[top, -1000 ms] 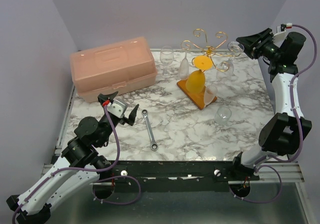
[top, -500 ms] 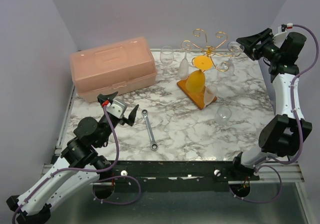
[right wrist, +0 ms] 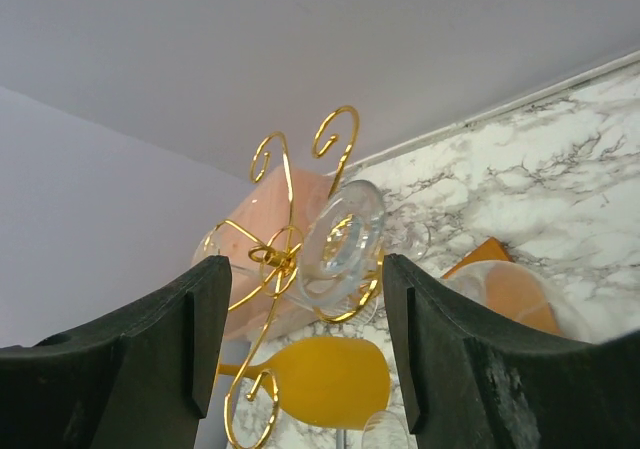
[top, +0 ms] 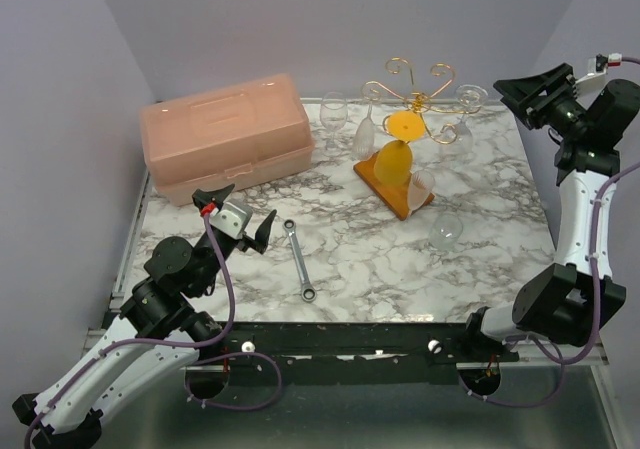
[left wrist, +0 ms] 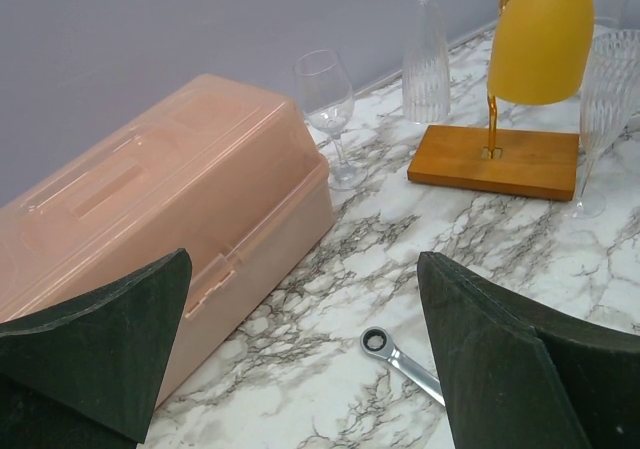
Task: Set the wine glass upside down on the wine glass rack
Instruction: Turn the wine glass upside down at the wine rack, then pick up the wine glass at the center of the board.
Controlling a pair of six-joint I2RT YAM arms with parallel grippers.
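The gold wire wine glass rack (top: 415, 97) stands at the back on its orange-brown base (top: 378, 174). A clear wine glass (top: 468, 96) hangs upside down from its right arm, foot caught in the scroll. In the right wrist view that foot (right wrist: 345, 237) sits in the gold loop of the rack (right wrist: 270, 259), beyond my fingers. My right gripper (top: 512, 101) is open, just right of the glass and apart from it, nothing between its fingers (right wrist: 440, 349). My left gripper (top: 243, 209) stands open over the near left of the table, holding nothing.
A yellow glass (top: 393, 159) and a ribbed clear glass (top: 366, 141) hang on the rack; another ribbed glass stands upright by its base. One clear glass (top: 333, 109) stands upright behind it, another (top: 447, 229) lies on the marble. A pink toolbox (top: 225, 134) sits back left; a wrench (top: 299, 259) lies mid-table.
My right gripper has opened wider and drawn back to the right, away from the rack, leaving the clear glass hanging there. The left arm has not moved.
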